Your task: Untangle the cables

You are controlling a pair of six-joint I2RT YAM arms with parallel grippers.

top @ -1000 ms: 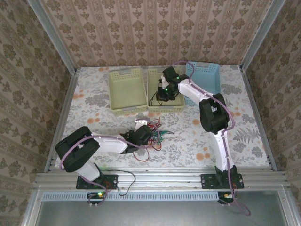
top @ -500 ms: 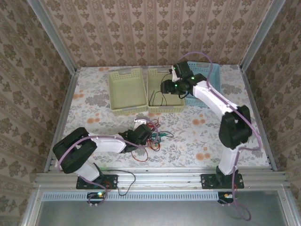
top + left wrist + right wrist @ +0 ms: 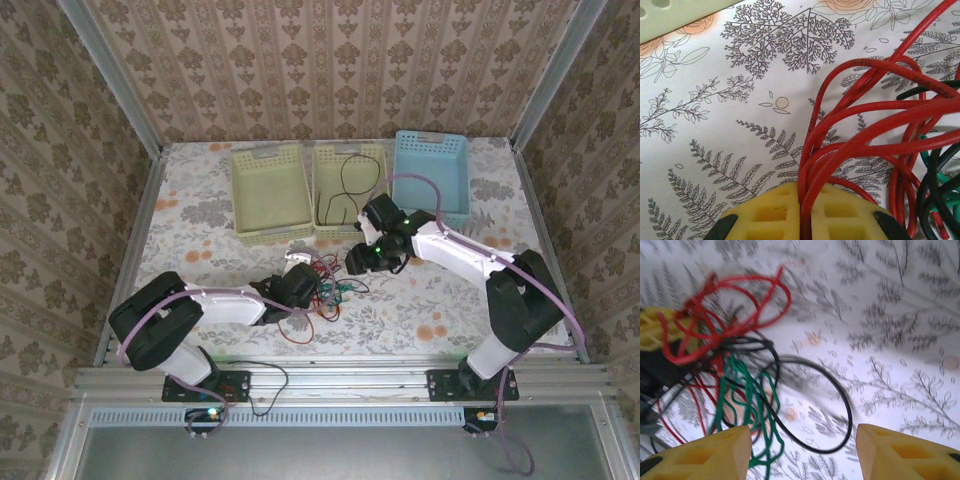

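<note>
- The floral surface (image 3: 450, 300) is carrying the cables (image 3: 328, 292), tangled at its near middle.
- The left fingers (image 3: 771, 216) are pinching the red strands (image 3: 807, 175) together.
- The right fingers (image 3: 905, 452) are hovering spread just right of the tangle.

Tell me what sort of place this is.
Probably a staged robot test booth, not a home: wallpapered walls box in a flower-print table, the left arm and right arm are bolted to an aluminium rail, and sorting baskets stand behind the cables.
</note>
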